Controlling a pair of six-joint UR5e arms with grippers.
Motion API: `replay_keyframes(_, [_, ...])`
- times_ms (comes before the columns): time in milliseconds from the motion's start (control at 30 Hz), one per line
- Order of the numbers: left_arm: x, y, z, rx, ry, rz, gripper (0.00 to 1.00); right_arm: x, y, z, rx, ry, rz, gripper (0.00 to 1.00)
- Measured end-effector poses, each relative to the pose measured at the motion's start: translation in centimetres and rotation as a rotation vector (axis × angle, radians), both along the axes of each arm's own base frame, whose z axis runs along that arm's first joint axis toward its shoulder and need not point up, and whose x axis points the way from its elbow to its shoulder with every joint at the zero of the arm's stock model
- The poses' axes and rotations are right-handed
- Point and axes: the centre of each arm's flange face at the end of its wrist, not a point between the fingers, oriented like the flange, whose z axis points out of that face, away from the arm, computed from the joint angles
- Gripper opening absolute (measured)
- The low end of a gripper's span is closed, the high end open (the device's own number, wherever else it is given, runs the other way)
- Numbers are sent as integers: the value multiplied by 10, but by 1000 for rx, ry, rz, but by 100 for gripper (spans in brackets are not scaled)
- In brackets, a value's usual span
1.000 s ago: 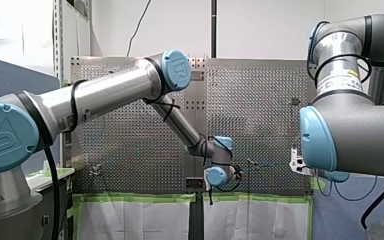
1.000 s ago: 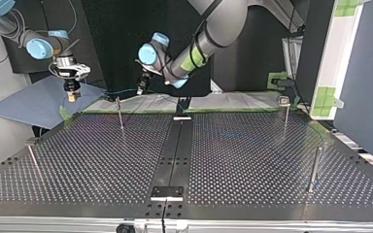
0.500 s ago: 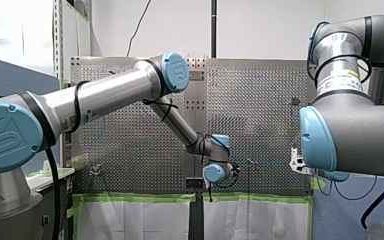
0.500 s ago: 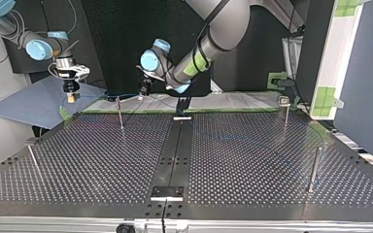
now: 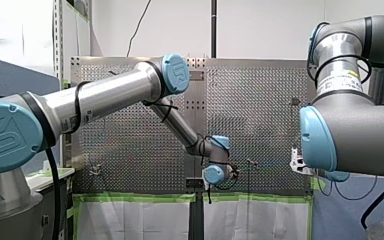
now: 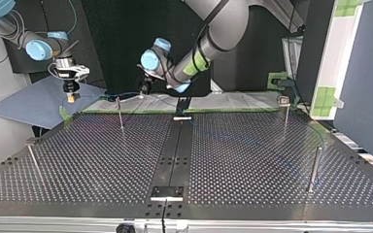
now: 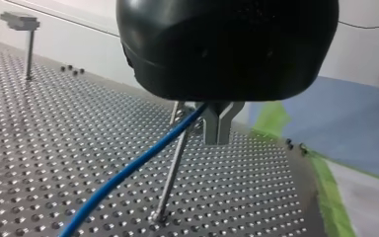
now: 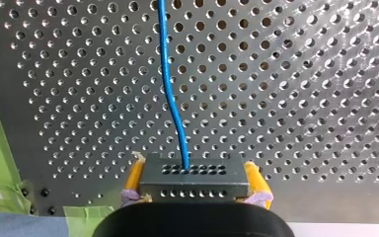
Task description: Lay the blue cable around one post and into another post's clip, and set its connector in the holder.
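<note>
Start with the left wrist view. The left gripper (image 7: 217, 139) has its metal fingers (image 7: 211, 126) drawn in narrow, and the blue cable (image 7: 128, 173) slants up from the lower left into them. You cannot see the pinch itself, because the black housing covers the finger roots, but the cable ends right between the fingers. A thin post (image 7: 170, 177) stands just beside the cable and crosses behind it in this view. You cannot tell whether the two touch. Well apart from them, a far post (image 7: 28, 47) carries a small flat head, too small to read in detail.

In the right wrist view, the right gripper (image 8: 193, 186) is clamped. Its yellow pads (image 8: 134, 177) press on both sides of the dark connector (image 8: 193, 173). The cable leaves the connector's far face and runs away over the perforated table (image 8: 301, 98) until the frame cuts it off.

In the top view, both grippers sit at the table's far edge. The right gripper hangs at the far left over the blue mat (image 6: 34, 104), and the left gripper is just right of the thin post. Between them the cable shows only as a faint blue line, so you cannot follow its course at the post.

In the front view, the right arm's own blue joint hides most of the right gripper. Of the left arm's end, only the wrist joints show.
</note>
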Motion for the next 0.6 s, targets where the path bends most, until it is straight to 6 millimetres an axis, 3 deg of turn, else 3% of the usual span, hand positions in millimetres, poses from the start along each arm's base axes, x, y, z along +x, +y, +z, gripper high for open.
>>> replay_keyframes(200, [-3, 1, -5, 10, 2, -1, 2, 0, 1, -4, 4, 1, -1, 0])
replay_keyframes(600, [14, 7, 1, -11, -1, 11, 2, -1, -4, -4, 2, -6, -2, 0])
